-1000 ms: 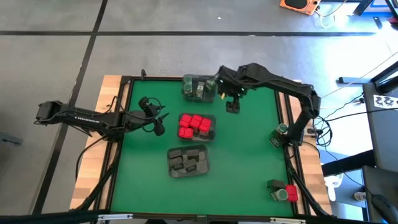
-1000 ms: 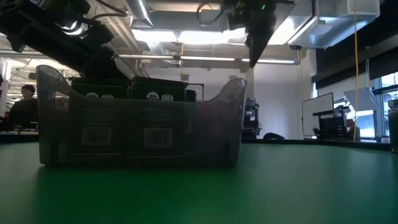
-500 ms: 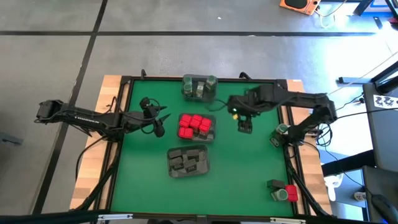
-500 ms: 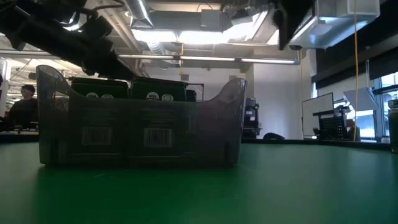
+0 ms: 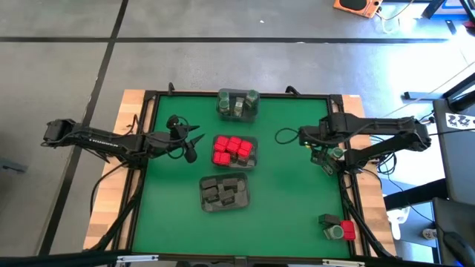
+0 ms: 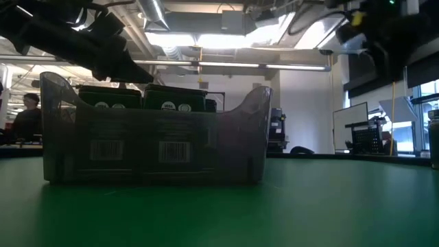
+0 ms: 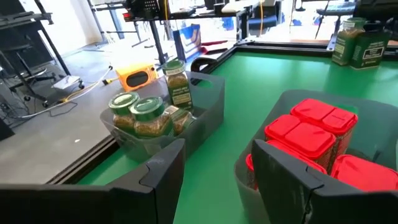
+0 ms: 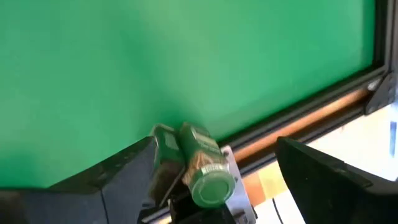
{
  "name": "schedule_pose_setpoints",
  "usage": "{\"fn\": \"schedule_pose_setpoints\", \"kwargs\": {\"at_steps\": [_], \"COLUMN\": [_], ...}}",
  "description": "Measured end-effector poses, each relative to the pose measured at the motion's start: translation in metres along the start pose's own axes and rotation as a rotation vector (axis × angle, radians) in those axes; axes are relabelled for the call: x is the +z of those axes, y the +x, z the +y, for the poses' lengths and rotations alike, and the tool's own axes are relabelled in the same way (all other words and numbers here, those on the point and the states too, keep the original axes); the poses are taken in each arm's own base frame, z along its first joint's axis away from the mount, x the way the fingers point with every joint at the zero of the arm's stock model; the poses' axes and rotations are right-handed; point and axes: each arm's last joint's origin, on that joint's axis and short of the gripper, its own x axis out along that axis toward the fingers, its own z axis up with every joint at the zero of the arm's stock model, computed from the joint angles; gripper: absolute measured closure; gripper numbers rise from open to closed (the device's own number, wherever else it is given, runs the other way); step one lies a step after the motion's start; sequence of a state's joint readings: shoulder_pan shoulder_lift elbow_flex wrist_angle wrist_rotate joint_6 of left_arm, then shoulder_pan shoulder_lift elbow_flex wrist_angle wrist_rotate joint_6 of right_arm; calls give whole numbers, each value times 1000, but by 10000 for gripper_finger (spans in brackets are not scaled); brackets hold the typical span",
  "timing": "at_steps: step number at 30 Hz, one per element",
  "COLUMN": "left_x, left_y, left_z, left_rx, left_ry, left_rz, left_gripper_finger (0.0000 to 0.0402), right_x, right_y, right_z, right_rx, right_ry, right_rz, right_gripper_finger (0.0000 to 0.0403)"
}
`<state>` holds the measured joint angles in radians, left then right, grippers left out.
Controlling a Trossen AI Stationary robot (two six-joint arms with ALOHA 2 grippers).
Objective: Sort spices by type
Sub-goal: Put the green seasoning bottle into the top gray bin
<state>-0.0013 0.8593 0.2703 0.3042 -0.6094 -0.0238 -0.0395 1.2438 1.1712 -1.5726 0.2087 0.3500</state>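
Three clear trays stand mid-table: one with green-lidded jars (image 5: 237, 104) at the far edge, one with red boxes (image 5: 234, 150), one with dark blocks (image 5: 225, 191). A loose green-lidded jar (image 5: 336, 154) stands upright at the table's right edge, next to a dark block (image 8: 163, 144); the jar also shows in the right wrist view (image 8: 205, 167). My right gripper (image 5: 320, 153) is open and empty above this jar, also seen in its wrist view (image 8: 214, 148). My left gripper (image 5: 191, 144) is open and empty left of the red tray, fingers toward it (image 7: 214, 157).
A dark block, a red box and a green-lidded jar (image 5: 338, 226) lie at the near right corner. The table's raised black frame (image 8: 298, 121) runs just beyond the loose jar. In the low view the dark-block tray (image 6: 154, 130) fills the left half.
My right gripper has swung from beside the far tray of green jars toward the table's right edge and a little toward the near edge, ending above the loose jar there. It has carried nothing.
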Motion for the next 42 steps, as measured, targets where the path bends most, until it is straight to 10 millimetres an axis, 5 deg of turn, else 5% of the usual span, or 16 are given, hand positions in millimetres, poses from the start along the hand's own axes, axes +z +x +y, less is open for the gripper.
{"fn": "schedule_pose_setpoints", "kwargs": {"at_steps": [14,24,32,42], "left_x": [2,2,2,2], "left_y": [0,0,0,0], "left_z": [0,0,0,0], "left_rx": [-1,-1,0,0], "left_ry": [-24,-22,-16,-16], "left_rz": [-22,-21,-17,-18], "left_gripper_finger": [219,219,219,219], "right_x": [-23,-21,-33,-35], "right_y": [60,71,92,96], "right_z": [2,-23,-22,-21], "right_rx": [-40,16,53,48], "right_ry": [-68,-34,-32,-21], "right_rz": [243,309,420,431], "right_gripper_finger": [70,70,71,157]}}
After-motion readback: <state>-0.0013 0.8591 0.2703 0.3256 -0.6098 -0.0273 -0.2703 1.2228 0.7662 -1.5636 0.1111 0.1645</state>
